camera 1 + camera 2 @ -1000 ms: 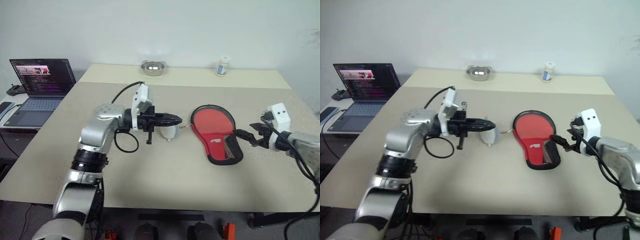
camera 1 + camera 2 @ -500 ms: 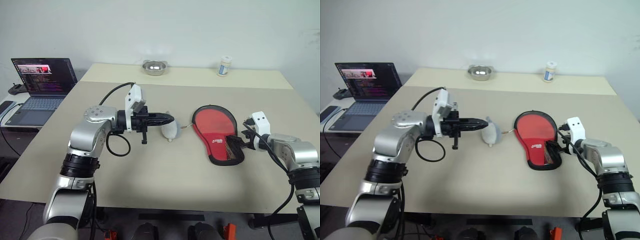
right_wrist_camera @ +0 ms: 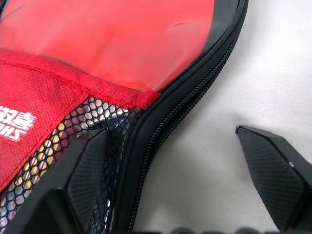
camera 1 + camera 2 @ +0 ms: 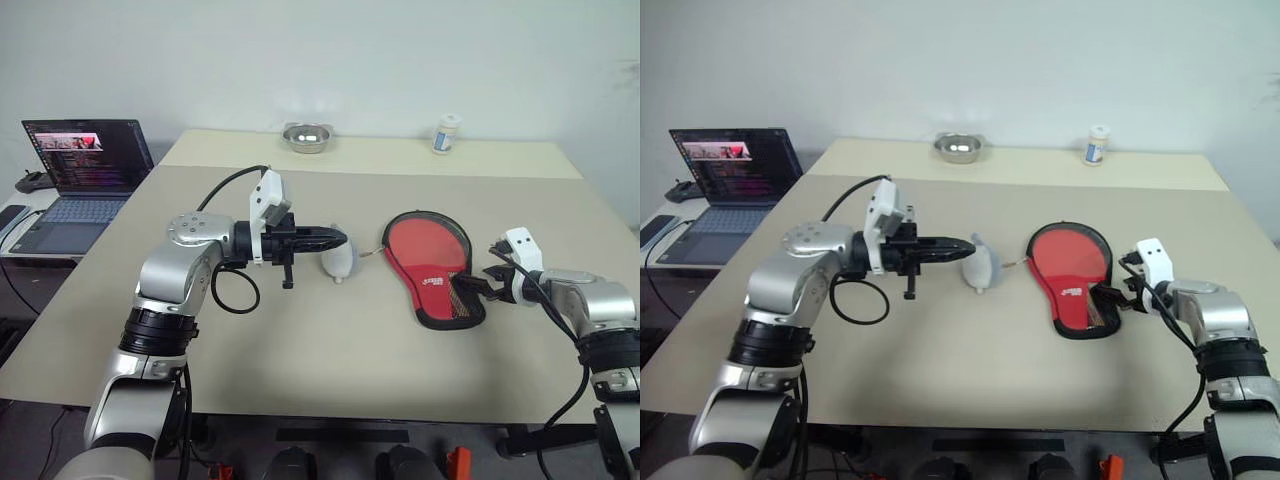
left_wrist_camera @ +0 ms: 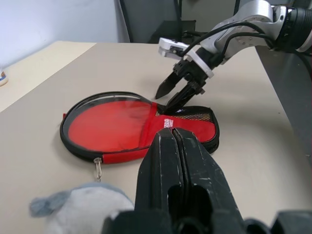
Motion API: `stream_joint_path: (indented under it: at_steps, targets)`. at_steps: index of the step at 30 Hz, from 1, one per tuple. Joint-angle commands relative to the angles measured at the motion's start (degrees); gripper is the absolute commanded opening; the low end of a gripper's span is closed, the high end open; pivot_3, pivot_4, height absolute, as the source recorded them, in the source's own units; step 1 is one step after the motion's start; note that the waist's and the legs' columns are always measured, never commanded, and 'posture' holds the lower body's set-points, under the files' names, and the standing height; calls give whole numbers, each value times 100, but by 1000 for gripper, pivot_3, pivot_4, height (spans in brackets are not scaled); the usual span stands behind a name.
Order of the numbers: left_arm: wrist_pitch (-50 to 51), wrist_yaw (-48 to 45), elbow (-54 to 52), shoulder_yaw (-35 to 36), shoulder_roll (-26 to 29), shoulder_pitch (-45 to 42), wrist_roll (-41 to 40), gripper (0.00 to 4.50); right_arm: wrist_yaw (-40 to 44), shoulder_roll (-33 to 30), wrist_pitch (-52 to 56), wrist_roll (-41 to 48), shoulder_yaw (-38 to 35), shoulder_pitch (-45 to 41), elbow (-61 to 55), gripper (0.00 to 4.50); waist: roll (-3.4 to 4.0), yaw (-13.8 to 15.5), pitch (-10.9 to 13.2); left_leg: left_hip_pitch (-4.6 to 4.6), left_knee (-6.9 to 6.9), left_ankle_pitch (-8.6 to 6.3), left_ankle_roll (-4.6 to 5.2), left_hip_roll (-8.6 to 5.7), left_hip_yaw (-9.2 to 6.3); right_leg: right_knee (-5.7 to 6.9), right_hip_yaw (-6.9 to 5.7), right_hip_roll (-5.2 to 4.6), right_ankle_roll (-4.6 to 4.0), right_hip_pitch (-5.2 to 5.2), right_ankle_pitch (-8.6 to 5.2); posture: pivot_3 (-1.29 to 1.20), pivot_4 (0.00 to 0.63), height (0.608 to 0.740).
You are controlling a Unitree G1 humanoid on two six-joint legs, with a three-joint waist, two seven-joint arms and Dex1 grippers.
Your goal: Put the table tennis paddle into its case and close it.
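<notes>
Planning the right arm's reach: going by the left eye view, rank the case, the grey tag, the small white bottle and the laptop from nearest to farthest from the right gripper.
1. case, at the right gripper, its handle end
2. grey tag, past the case, mid-table
3. small white bottle, far table edge
4. laptop, off the table's left side

Bare bench (image 4: 330,340) lay open near the case (image 4: 432,262), grey tag (image 4: 338,263) just left, bowl (image 4: 307,135) and bottle (image 4: 446,132) far back.
</notes>
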Motion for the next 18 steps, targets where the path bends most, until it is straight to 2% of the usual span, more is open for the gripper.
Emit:
stream_joint_path:
  at_steps: [1, 7, 11, 12, 18]
  targets:
    - [-122, 7, -125, 14, 94, -74, -1, 0, 169, 107, 20, -308, 357, 45, 289, 3296, -6, -10, -5, 4, 0, 1, 0, 1, 0, 5, 0, 0, 0, 0, 0, 0, 150, 740]
    - [-108, -184, -193, -1, 361, 144, -39, 0, 396, 308, 114, -422, 564, 48, 359, 1364, -12, -37, -9, 64, -5, 1, -1, 5, 2, 8, 2, 2, -5, 54, -5, 0, 150, 740]
    - [-74, -546, -216, -22, 676, 371, -127, 0, 432, 565, 404, -273, 449, 18, 77, 184, -45, -97, -36, 85, -9, 1, -1, 9, 4, 12, 3, -8, -2, 70, -15, 0, 150, 740]
    - [-58, -654, -223, -24, 768, 428, -153, 0, 422, 656, 534, -190, 383, 4, -58, 22, -49, -118, -38, 85, -9, 1, -1, 11, 3, 14, 1, -15, -8, 71, -16, 0, 150, 740]
    - [-67, -986, -277, -10, 1068, 569, -222, 0, 102, 1281, 1473, 281, 115, 193, -1624, 22, -49, -180, -38, 83, -23, -1, -4, 27, 0, 32, -2, -13, -42, 53, -26, 0, 150, 740]
